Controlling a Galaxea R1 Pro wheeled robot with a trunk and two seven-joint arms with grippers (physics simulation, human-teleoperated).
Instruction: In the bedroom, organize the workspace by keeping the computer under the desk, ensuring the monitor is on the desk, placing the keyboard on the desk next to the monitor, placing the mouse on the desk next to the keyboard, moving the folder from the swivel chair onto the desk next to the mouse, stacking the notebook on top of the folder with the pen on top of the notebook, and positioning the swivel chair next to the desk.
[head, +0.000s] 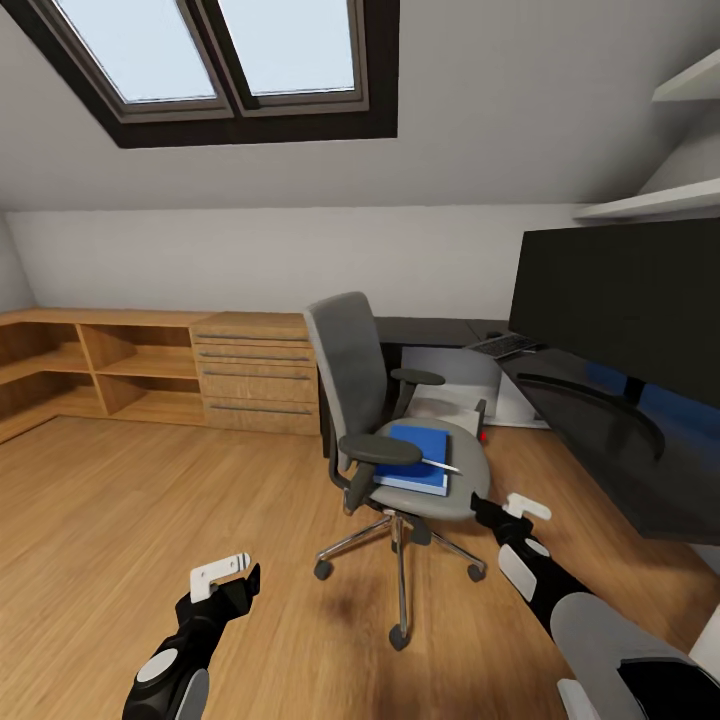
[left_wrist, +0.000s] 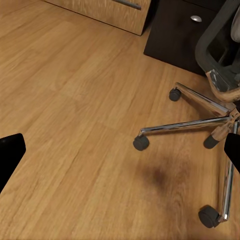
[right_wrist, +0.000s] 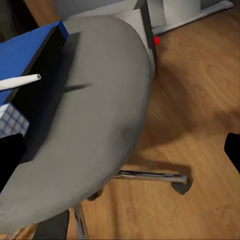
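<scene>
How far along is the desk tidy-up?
Done, as far as visible: monitor and keyboard sit on the desk. In hand: nothing yet; the right gripper is open near the swivel chair seat, the left gripper is open over the floor. Left: the blue stack with the pen on top is still on the chair seat. I can't make out the mouse.
</scene>
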